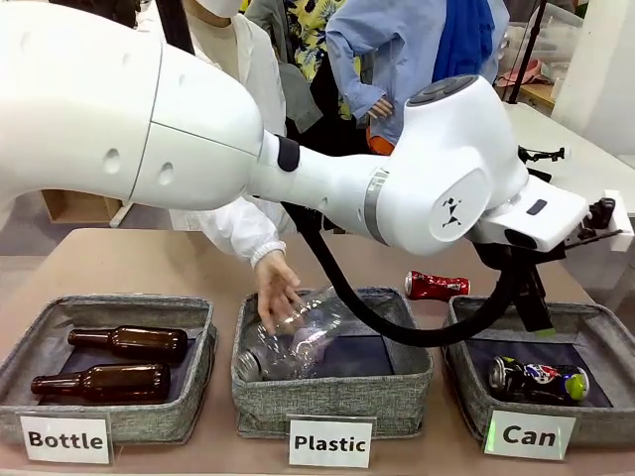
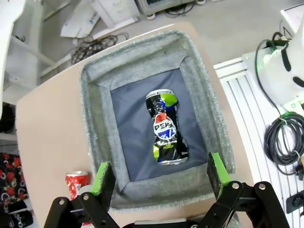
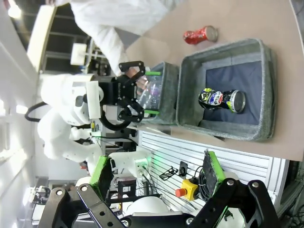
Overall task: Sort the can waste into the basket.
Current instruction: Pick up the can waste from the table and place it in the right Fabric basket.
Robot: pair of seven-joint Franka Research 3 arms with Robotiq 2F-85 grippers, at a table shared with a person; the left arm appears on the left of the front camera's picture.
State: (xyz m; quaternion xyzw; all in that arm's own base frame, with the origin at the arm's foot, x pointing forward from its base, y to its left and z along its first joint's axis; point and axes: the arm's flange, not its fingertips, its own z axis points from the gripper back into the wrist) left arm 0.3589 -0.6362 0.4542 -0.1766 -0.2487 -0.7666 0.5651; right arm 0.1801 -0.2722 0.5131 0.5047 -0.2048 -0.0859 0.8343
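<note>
I see bright, even room light with only faint shadows. The left arm (image 1: 119, 109) looks washed-out white. Both wrist views bow at their edges; a lamp (image 3: 10, 9) flares in the right one's top-left corner.

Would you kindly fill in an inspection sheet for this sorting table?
Surface: brown table, no spills seen.
Job's things: dark printed can lying in the Can basket; red can on the table outside it.
Clutter: two brown bottles in the Bottle basket; clear plastic bottle in the Plastic basket, a person's hand on it.
Grippers: left gripper open, empty, above the Can basket; right gripper open, empty, beside the table.
Cables: black hose on the left arm; coiled cables beside the table.
Surroundings: people at far side.
</note>
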